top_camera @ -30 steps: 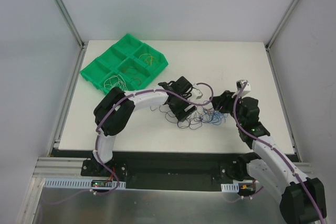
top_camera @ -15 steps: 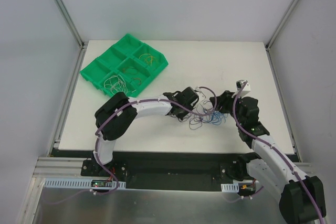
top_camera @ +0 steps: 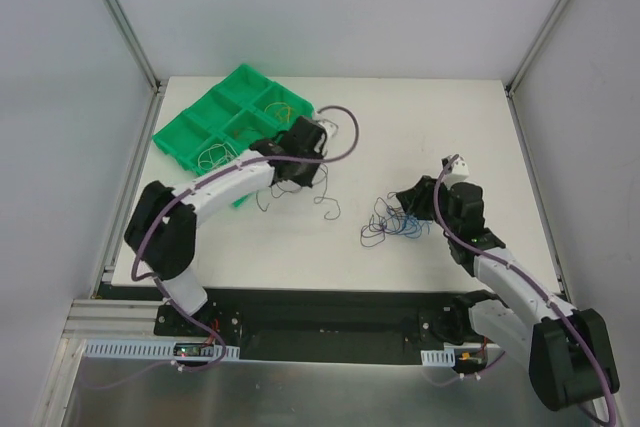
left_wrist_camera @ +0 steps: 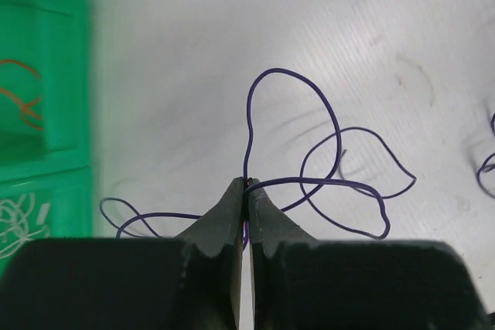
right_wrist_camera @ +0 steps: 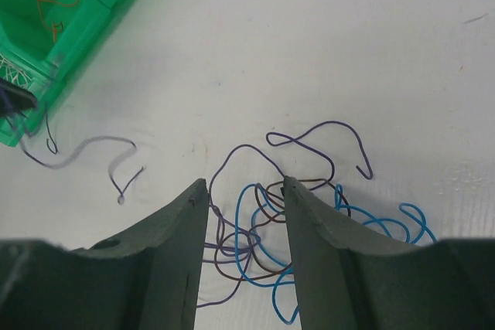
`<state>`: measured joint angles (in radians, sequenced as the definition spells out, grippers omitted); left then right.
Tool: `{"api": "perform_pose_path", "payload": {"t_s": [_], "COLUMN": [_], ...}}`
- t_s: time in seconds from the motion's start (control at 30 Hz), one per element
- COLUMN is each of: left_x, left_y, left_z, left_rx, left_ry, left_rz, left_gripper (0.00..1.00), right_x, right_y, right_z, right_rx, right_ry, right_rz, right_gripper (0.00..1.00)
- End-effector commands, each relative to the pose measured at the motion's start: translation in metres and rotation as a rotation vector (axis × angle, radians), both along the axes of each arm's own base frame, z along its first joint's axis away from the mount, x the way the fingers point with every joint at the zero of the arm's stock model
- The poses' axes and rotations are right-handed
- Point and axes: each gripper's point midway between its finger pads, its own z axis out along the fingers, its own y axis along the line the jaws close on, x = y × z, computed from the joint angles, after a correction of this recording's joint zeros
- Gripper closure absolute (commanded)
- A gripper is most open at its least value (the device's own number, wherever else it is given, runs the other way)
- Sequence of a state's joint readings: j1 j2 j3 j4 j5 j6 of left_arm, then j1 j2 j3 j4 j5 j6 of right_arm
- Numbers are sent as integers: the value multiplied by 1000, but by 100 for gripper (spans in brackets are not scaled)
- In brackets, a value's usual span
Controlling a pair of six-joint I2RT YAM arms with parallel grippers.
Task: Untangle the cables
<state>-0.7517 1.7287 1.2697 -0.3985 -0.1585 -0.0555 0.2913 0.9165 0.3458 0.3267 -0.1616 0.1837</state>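
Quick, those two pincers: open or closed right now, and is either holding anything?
Left pincer: closed, pinching a purple wire.
Right pincer: open, gripping nothing, poised at the tangle.

Green compartment tray (top_camera: 172,135) at far-left of white table (top_camera: 450,127)

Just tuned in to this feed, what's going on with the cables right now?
The left gripper is shut on a single purple wire, which trails in loose loops over the table beside the green tray. Some tray compartments hold wires. The right gripper sits at the tangle of blue, purple and brown wires, jaws apart, with nothing pinched. One wire is apart from the pile, and the rest is not yet untangled.
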Motion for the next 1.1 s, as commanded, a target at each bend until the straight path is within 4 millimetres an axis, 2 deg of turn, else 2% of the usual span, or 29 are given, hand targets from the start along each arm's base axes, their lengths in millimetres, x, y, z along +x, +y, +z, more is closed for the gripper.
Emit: {"api": "perform_pose_path", "payload": {"t_s": [0.0,0.17,0.27,0.37,0.53,0.67,0.77,0.97,1.07], "left_x": [33,73,96,116,144,165,178,203,205], "left_y": [17,57,93,133,192,242,265,306,323], "left_z": [86,155,191,220,252,250,239,194,171], "left_rx": [-246,-383,-446,-489,-579,-598,-627,-675,-674], "left_ry": [-62,-179,-257,-326,-400,-423,-407,-325,-284], "left_rz": [107,221,327,430,564,685,731,820,875], "left_gripper": [100,100,100,100,100,100,100,100,100], "right_x": [7,0,-6,-7,0,7,9,10,9], "right_y": [8,18,19,17,19,24,27,25,22], "right_z": [7,7,9,14,29,37,40,39,36], "right_rx": [40,67,57,39,20,27,36,29,22], "right_ry": [-1,49,74,79,73,75,75,76,85], "right_rz": [18,73,93,98,112,125,135,124,113], "right_gripper": [53,53,53,53,53,53,53,53,53]}}
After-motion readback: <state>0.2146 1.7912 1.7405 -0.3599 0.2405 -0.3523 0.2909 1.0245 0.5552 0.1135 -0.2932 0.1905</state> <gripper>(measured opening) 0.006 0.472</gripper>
